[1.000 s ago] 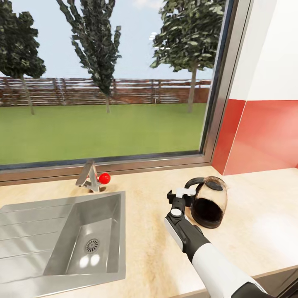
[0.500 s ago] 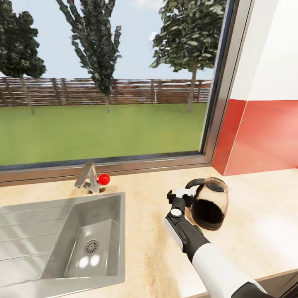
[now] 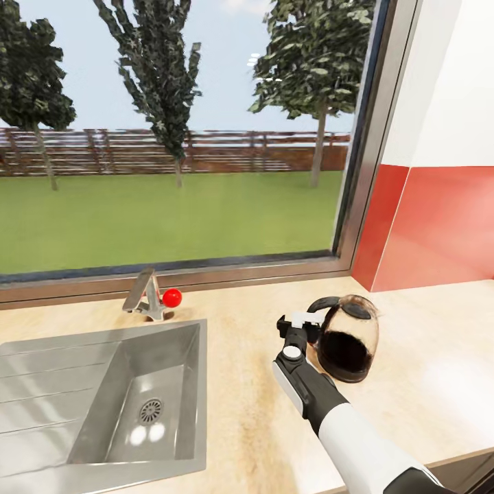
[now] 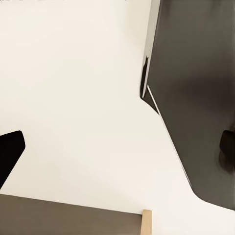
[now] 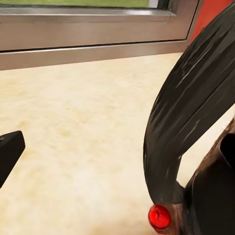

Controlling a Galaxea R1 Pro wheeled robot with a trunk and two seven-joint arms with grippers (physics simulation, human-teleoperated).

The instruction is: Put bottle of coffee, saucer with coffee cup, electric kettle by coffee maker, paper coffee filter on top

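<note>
**Right tool at the kettle's handle, by the window**

The right tool [image 3: 300,322] reaches out over the beige table [image 3: 247,412] and sits at the black handle [image 3: 321,304] of the electric kettle [image 3: 347,336]. The kettle stands just beyond and to the right of the tool, close to upright, its dark glass body resting on the table and its lid [image 3: 357,309] on top. The tool's dark fingers stand wide open around the handle, not closed on it. In the right wrist view the curved black handle [image 5: 196,112] sweeps close across the frame, with a small red light [image 5: 159,216] at its base and the kettle's dark body [image 5: 215,196] beside it; one dark fingertip [image 5: 9,152] shows at the edge, well apart from the handle.

To the left of the tool lies a steel sink [image 3: 103,405] set into the table, with a faucet [image 3: 144,293] and its red knob [image 3: 171,297] behind it. A window frame [image 3: 206,274] runs along the far side, and a red wall panel [image 3: 439,226] stands to the right of the kettle.

The left wrist view shows a white surface [image 4: 73,98] and a dark panel [image 4: 196,98], with one dark fingertip [image 4: 9,152] of the left tool at the edge; its state cannot be told.
</note>
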